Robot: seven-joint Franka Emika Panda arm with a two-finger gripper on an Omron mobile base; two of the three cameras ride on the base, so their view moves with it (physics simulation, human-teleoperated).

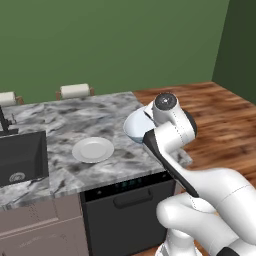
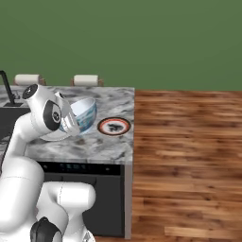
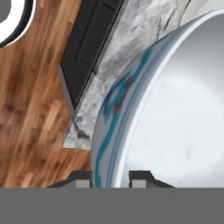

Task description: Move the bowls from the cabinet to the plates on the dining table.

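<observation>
The tool (image 3: 111,177) is pinched nearly closed on the rim of the blue-tinted white bowl (image 2: 84,113), carrying it tilted over the marble bench (image 1: 65,120). The reddish-brown plate (image 2: 114,125) sits just past it and the white plate (image 1: 93,149) off to its side, both bare, so no bowl has landed yet.

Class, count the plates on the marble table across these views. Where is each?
2. A white plate lies near the middle of the table, right of the sink. A reddish-brown plate lies near the table's right edge, beside the held bowl. More may be hidden.
</observation>
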